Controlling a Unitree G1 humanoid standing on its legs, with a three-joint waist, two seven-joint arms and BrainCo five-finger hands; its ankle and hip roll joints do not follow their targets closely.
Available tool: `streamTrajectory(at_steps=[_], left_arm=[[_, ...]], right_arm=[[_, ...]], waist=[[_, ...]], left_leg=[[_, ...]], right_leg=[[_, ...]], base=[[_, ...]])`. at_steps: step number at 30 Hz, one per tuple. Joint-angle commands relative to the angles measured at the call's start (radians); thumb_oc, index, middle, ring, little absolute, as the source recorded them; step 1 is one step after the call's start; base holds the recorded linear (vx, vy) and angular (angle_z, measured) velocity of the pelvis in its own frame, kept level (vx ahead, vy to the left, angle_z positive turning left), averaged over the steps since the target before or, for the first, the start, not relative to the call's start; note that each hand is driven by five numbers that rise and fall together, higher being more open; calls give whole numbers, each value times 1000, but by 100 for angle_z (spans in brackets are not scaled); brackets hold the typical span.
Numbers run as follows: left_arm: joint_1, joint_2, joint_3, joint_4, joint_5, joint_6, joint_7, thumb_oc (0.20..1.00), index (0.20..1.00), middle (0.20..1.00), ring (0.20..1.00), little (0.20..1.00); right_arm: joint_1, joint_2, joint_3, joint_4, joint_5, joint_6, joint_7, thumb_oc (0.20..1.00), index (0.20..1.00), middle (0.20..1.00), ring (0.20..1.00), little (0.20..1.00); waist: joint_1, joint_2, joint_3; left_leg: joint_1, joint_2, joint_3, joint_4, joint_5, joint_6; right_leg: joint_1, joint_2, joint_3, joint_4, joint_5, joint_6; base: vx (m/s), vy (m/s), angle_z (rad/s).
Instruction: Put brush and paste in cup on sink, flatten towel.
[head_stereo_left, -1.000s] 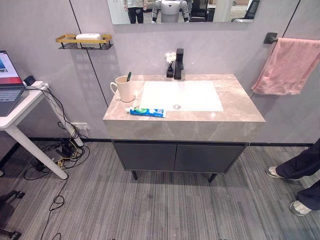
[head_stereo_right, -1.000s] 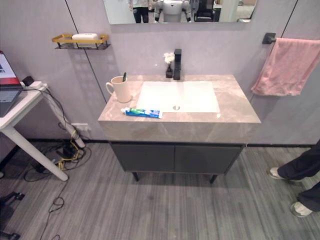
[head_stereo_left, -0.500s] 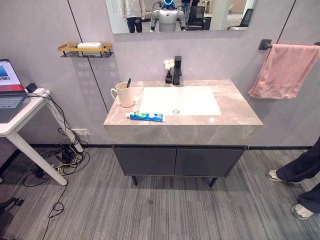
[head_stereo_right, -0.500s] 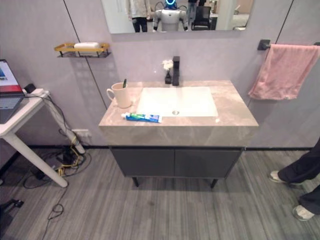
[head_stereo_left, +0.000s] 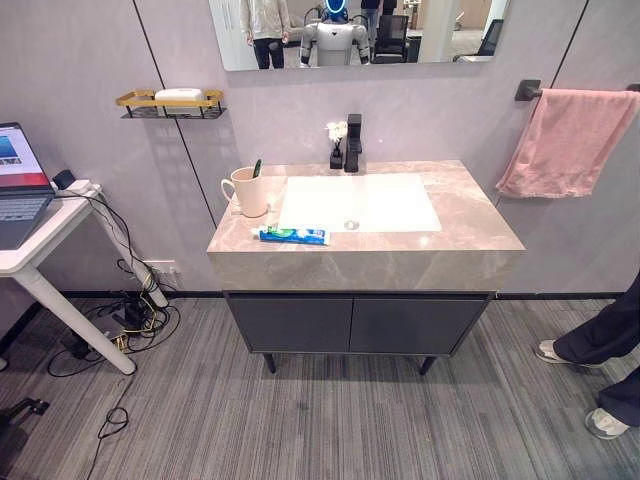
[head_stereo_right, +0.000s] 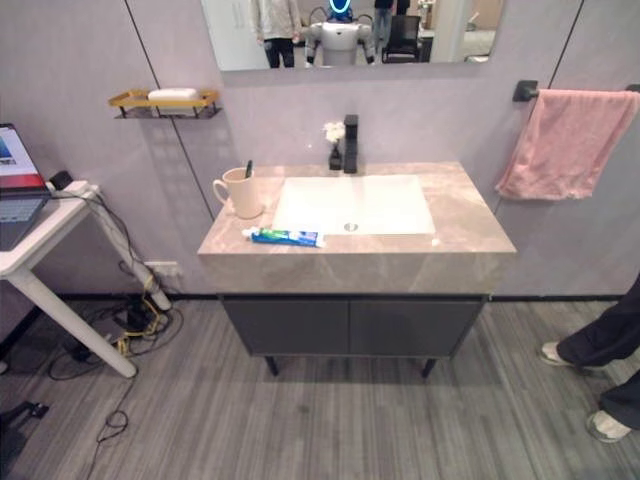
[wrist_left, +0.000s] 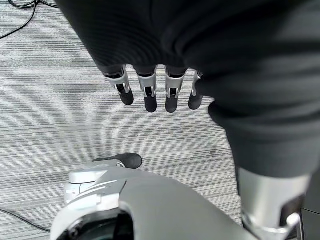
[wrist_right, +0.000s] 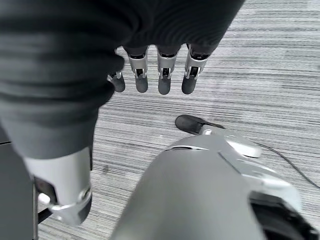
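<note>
**Left eye view: paste lies on the counter, brush stands in the cup, both hands hang empty**

Left eye view, from the left: a laptop (head_stereo_left: 12, 172) sits on a white desk (head_stereo_left: 35, 250) by the wall. Above and further right, a gold shelf (head_stereo_left: 166, 103) on the wall carries a white soap bar (head_stereo_left: 178, 94). The vanity counter (head_stereo_left: 470, 235) comes next, with a white basin (head_stereo_left: 385, 200) set into it and dark cabinet doors (head_stereo_left: 355, 324) below. At the counter's left back corner stands the cup (head_stereo_left: 249, 191), upright, handle turned left, with the brush (head_stereo_left: 257, 167) standing in it, its dark end poking above the rim. Just in front of the cup, near the counter's front edge, the paste (head_stereo_left: 292, 235) lies flat, its cap end pointing left, apart from the cup and beside the basin's left front corner. A black tap (head_stereo_left: 353, 142) rises behind the basin, with a small vase of white flowers (head_stereo_left: 337, 143) touching or just beside its left side. On the right wall the pink towel (head_stereo_left: 570, 142) hangs bunched on a black bar (head_stereo_left: 530, 90), its lower edge uneven. A person's legs and shoes (head_stereo_left: 600, 375) show at the far right on the floor.

Left wrist view: the left hand (wrist_left: 150, 90) hangs over the floor with fingers straight, slightly spread, holding nothing. Right wrist view: the right hand (wrist_right: 160, 75) hangs likewise, fingers straight and empty.
</note>
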Motion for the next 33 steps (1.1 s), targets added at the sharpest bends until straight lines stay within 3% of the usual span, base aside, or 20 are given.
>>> streamTrajectory(at_steps=[1, 14, 23, 27, 31, 33], left_arm=[[-36, 6, 27, 75, 1, -3, -11, 1000, 1000, 1000, 1000, 1000], [-40, 11, 21, 66, 1, -7, -16, 1000, 1000, 1000, 1000, 1000], [-50, 31, 2, -3, 12, -47, 15, 1000, 1000, 1000, 1000, 1000], [-55, 53, -21, -99, -2, -74, 33, 1000, 1000, 1000, 1000, 1000], [-59, 67, -32, -138, 3, -82, 36, 1000, 1000, 1000, 1000, 1000], [-12, 111, -41, -323, 14, -101, 28, 1000, 1000, 1000, 1000, 1000]], right_arm=[[-44, 34, 16, 61, -16, -4, 8, 1000, 1000, 1000, 1000, 1000], [-49, 27, 17, 64, -29, 4, 12, 1000, 1000, 1000, 1000, 1000], [-65, 24, 13, -3, 15, -22, 6, 1000, 1000, 1000, 1000, 1000], [-104, 23, 54, -88, 13, -48, -16, 1000, 1000, 1000, 1000, 1000], [-105, 20, 74, -116, -14, -52, -21, 1000, 1000, 1000, 1000, 1000], [-77, 6, 52, -232, 8, -82, -38, 1000, 1000, 1000, 1000, 1000]], waist=[[-2, -68, -14], [6, -75, 0], [15, -83, 28], [28, -81, 83], [31, -88, 92], [28, -95, 106]], left_leg=[[0, -26, -73, -40, -11, -3], [-13, -42, -72, -6, -32, 10], [-60, -73, -64, 67, -62, 29], [-104, -105, -61, 139, -88, 52], [-108, -117, -67, 163, -101, 60], [-119, -127, -74, 196, -117, 66]], right_leg=[[17, -43, 58, 43, -46, 66], [14, -54, 63, 54, -46, 72], [-27, -81, 75, 110, -51, 90], [-87, -107, 77, 201, -63, 110], [-84, -117, 67, 221, -70, 114], [-94, -128, 64, 269, -82, 122]], base=[[0, 0, 0], [-6, 25, 0], [-32, 75, -2], [-83, 143, -3], [12, 87, 3], [1, 68, 5]])
